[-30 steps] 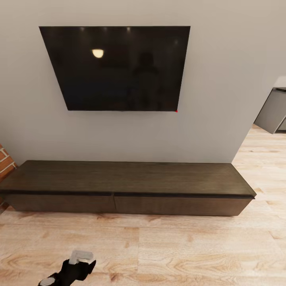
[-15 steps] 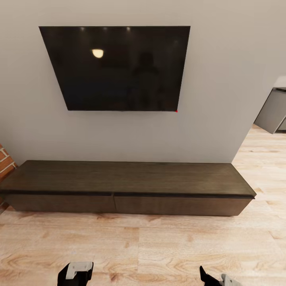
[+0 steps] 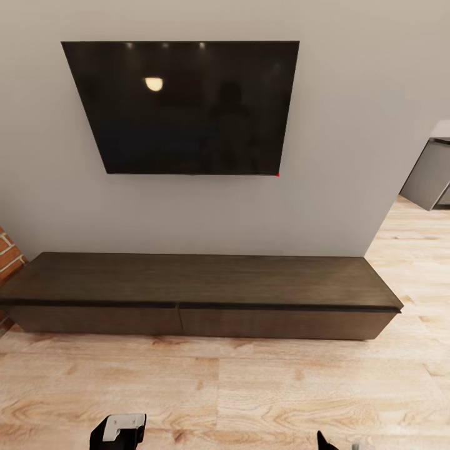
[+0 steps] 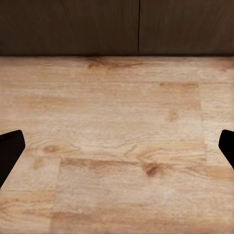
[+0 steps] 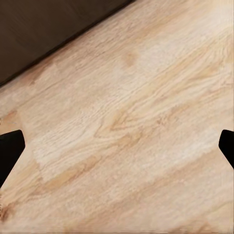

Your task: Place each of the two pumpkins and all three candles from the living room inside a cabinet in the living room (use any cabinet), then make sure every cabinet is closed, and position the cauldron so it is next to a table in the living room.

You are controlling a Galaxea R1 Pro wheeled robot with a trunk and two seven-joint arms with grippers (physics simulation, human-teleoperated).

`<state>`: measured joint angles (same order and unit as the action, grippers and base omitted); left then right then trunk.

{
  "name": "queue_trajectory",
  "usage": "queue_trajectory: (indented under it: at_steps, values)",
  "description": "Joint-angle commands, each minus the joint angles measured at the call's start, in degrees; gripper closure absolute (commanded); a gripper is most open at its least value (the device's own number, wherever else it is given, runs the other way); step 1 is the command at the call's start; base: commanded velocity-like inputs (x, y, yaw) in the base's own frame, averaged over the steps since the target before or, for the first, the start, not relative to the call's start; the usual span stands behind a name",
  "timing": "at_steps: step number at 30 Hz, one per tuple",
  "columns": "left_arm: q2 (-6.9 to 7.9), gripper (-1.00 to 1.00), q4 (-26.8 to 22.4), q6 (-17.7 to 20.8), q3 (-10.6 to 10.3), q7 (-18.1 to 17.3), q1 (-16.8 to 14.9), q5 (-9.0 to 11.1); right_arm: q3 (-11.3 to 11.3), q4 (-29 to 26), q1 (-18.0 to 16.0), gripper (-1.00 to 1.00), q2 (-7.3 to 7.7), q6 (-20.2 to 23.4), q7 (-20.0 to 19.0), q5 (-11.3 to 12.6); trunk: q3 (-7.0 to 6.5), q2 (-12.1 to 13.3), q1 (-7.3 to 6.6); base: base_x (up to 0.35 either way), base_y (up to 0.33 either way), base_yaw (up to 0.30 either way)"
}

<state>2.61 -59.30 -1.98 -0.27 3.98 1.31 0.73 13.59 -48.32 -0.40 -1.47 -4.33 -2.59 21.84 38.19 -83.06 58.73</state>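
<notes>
The long low dark-brown cabinet [image 3: 200,281] stands against the grey wall, and both of its plain front panels [image 3: 100,319] sit flush and closed. My left gripper [image 3: 119,431] is at the bottom edge of the head view, over the wood floor in front of the cabinet. In the left wrist view its dark fingertips [image 4: 9,151] stand far apart with nothing between them, and the cabinet front [image 4: 97,24] lies ahead. My right gripper [image 3: 325,442] barely shows at the bottom edge. Its fingertips [image 5: 9,148] are also spread wide and empty. The pumpkins, candles, cauldron and coffee table are out of view.
A large black television [image 3: 187,106] hangs on the wall above the cabinet. A brick edge [image 3: 7,253] shows at the far left. A grey unit [image 3: 431,175] stands beyond the wall's corner at the right. Light wood floor [image 3: 250,387] runs between me and the cabinet.
My left gripper has dropped toward the bottom edge of the head view. The right gripper came into view at the bottom right, then sank lower. The cabinet has not changed.
</notes>
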Motion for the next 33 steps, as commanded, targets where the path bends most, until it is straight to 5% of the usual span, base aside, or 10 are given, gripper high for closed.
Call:
queue_trajectory:
  at_steps: [1, 4, 6, 8, 12, 17, 23, 33]
  values:
    - [0.02, -1.00, 0.0, -0.1, -0.1, 0.2, 0.0, 0.1, 0.1, 0.1, -0.1, -1.00, -0.02, 0.0, -0.5, 0.7, 0.04, 0.0, 0.00, 0.000, 0.000, 0.000]
    - [0.02, -1.00, 0.0, -0.1, -0.1, 0.2, 0.0, 0.1, 0.4, 0.3, -1.4, -1.00, 0.37, 1.6, -3.9, 1.0, 0.04, 0.0, 0.00, 0.000, 0.000, 0.000]
    - [0.02, -1.00, 0.0, -0.1, -0.1, 0.2, 0.0, 0.1, 1.6, 0.8, -4.5, -1.00, 1.10, 7.9, -9.2, 2.9, 0.04, 0.0, 0.00, 0.000, 0.000, 0.000]
    - [0.02, -1.00, 0.0, -0.1, -0.1, 0.1, 0.0, 0.1, 4.1, 2.7, -7.2, -1.00, 2.09, 15.3, -14.3, 6.6, 0.04, 0.0, 0.00, 0.000, 0.000, 0.000]
    - [0.02, -1.00, 0.0, -0.1, -0.1, 0.1, 0.0, -0.1, 6.8, 5.3, -9.2, -1.00, 3.35, 19.4, -19.9, 11.1, 0.04, 0.0, 0.00, 0.000, 0.000, 0.000]
    - [0.02, -1.00, 0.1, -0.1, -0.1, 0.0, 0.0, -0.1, 7.9, 6.4, -9.8, -1.00, 4.44, 20.2, -24.6, 12.9, 0.04, 0.0, 0.00, 0.000, 0.000, 0.000]
    - [0.02, -1.00, 0.1, -0.1, -0.1, 0.0, 0.0, -0.1, 8.1, 6.6, -9.9, -1.00, 4.34, 19.4, -25.7, 13.3, 0.04, 0.0, 0.00, 0.000, 0.000, 0.000]
    - [0.02, -1.00, 0.1, -0.1, -0.1, -0.1, 0.0, -0.1, 7.7, 11.5, -10.0, -1.00, 3.43, 8.3, -25.7, 13.3, 0.04, 0.0, 0.00, 0.000, 0.000, 0.000]
